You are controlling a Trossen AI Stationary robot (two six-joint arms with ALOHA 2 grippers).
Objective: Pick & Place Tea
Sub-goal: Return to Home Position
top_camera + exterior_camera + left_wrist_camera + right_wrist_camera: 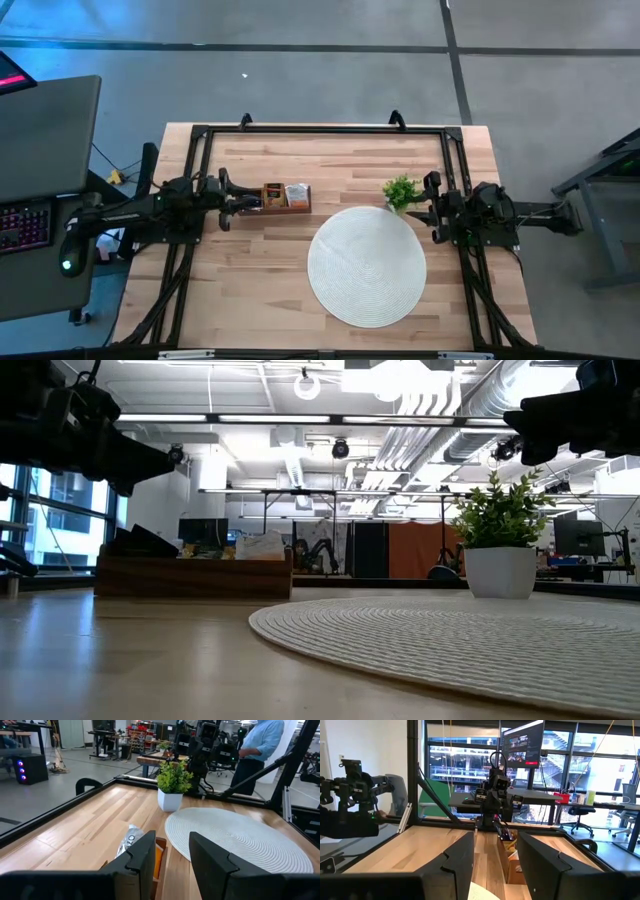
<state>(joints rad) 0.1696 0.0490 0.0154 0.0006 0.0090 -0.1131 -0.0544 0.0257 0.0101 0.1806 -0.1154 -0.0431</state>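
Left gripper [172,850] held empty, fingers apart, at end of wooden tray [285,210]. Right gripper [495,850] likewise spread, nothing clamped, parked near plant [401,189]. Tea packets [297,195] seen tucked inside tray (none spotted on mat [366,265]), so sorting judged done, arms kept clear.

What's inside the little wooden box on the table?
Tea packets stand in the wooden tray: dark ones at one end, whitish and orange ones at the other. Its walls hide how many there are.
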